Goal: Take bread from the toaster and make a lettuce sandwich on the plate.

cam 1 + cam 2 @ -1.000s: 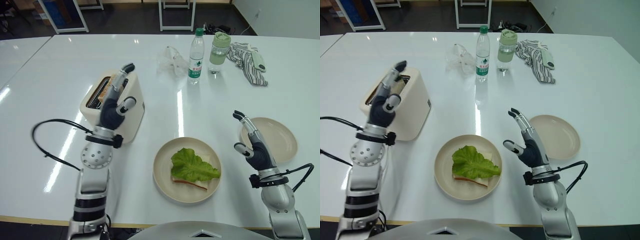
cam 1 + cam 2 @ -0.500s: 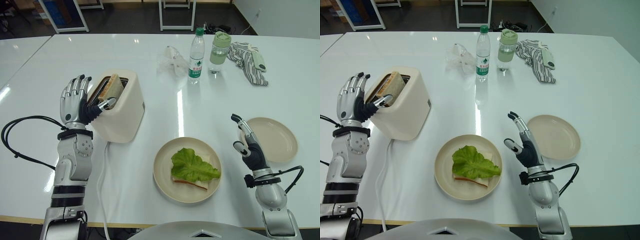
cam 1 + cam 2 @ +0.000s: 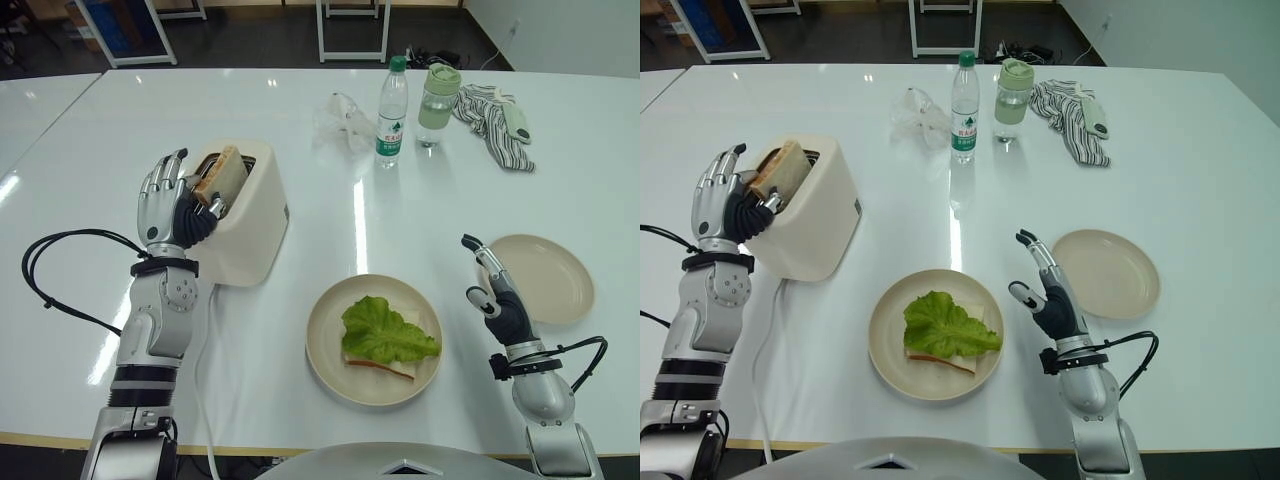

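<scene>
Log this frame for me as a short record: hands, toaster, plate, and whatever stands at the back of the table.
Left hand: at the toaster slot, against the bread slice sticking up from it; grip unclear
Right hand: open, raised over the table beside the second plate, holding nothing
Plate: bottom slice with lettuce leaf on top; no top slice yet
Back of table: water bottle, tumbler, striped cloth, crumpled plastic bag

No wording is proving readable in this scene: the clear water bottle (image 3: 393, 110) is carrying a green and white label (image 3: 389, 129), but its print is showing too small to make out.
</scene>
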